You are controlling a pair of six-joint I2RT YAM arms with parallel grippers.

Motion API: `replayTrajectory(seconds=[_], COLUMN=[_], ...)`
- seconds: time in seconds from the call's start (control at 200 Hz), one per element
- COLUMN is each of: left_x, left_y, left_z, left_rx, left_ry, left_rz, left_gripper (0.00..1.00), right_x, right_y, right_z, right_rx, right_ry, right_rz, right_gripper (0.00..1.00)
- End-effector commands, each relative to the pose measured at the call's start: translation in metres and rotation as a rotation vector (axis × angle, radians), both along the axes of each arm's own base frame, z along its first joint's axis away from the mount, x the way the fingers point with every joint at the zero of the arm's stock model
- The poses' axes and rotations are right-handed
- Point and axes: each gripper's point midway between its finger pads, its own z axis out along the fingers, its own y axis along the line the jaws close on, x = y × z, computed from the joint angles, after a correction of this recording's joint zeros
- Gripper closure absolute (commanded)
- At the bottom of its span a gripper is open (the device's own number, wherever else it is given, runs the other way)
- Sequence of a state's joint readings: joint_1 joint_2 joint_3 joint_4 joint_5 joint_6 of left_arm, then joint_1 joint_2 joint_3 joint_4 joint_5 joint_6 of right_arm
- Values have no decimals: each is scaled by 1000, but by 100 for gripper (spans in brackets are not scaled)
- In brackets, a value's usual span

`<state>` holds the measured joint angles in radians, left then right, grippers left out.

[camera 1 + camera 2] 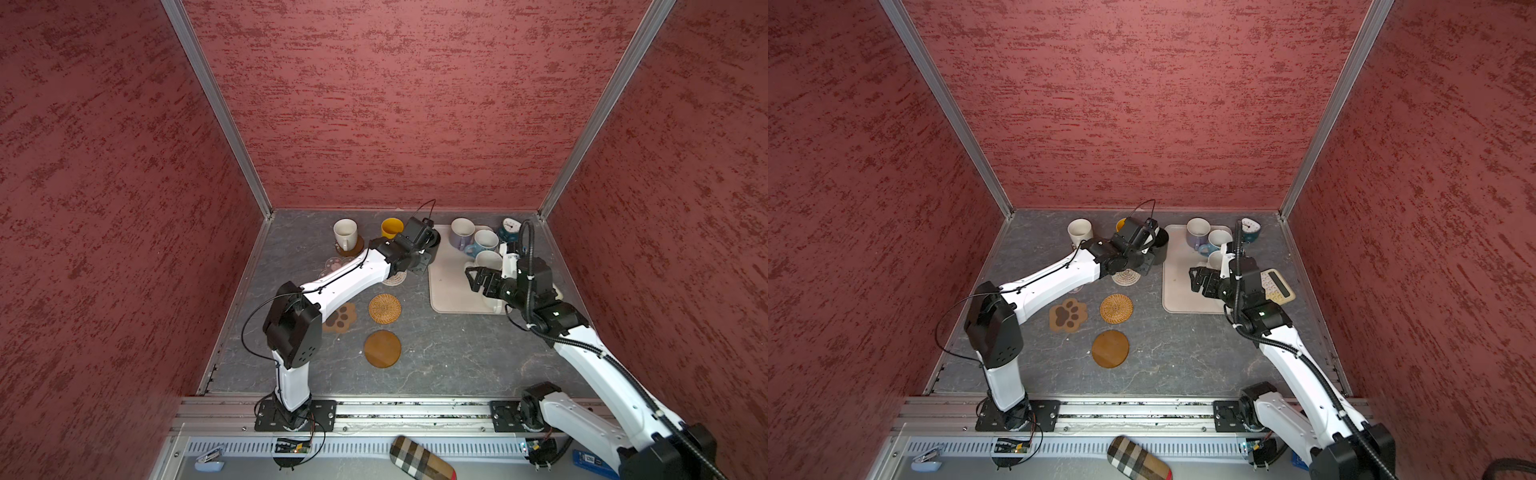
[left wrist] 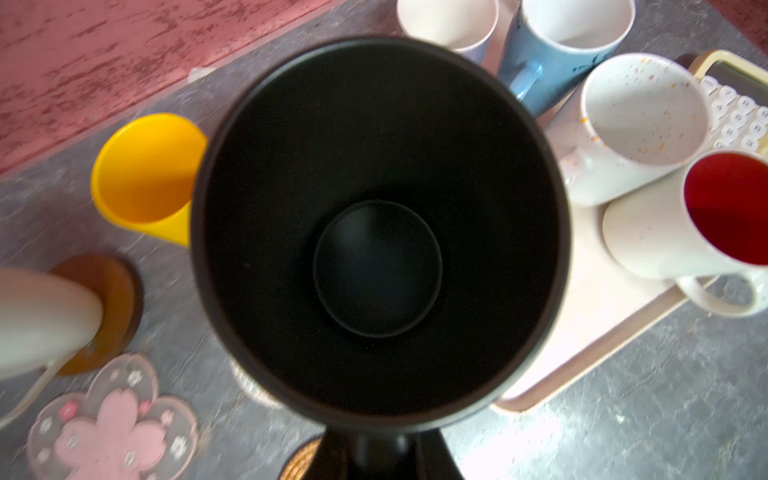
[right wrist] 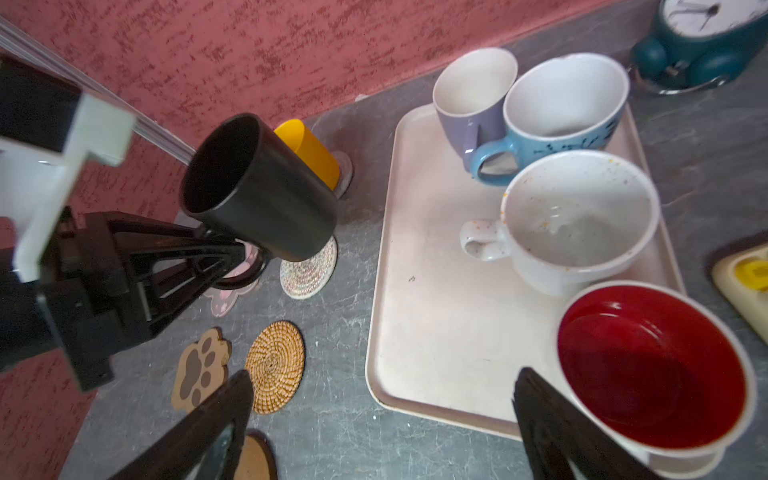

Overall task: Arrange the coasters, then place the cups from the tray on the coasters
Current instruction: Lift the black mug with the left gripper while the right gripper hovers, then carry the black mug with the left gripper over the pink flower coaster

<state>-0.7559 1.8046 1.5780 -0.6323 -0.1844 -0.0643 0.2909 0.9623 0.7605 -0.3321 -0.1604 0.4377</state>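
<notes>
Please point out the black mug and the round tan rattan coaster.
Black mug (image 3: 282, 208): right wrist view, on its outer side wall.
Round tan rattan coaster (image 1: 385, 308): in a top view, on its woven centre.

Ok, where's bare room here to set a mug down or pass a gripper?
Free: the tray's left half, from its rim to the four mugs; the table strip between tray, rattan coaster and wooden disc. Crowded: those mugs packed along the tray's right side; held black mug close beside yellow mug.
</notes>
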Motion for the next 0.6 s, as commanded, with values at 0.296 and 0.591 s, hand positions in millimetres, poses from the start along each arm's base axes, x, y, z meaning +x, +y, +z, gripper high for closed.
replayTrajectory(seconds=[0.296,0.591], left_x=[-23,-38], left_y=[86,154], left_z=[38,31], left_rx=[-142,-210], left_ry=[-116,-139], left_rz=[242,418], left_gripper=[100,100], right_x=[7,17], right_y=[31,53], right_z=[28,25], right_rx=[78,85], right_ry=[-77,-81], right_rz=[130,191], right_gripper=[2,3])
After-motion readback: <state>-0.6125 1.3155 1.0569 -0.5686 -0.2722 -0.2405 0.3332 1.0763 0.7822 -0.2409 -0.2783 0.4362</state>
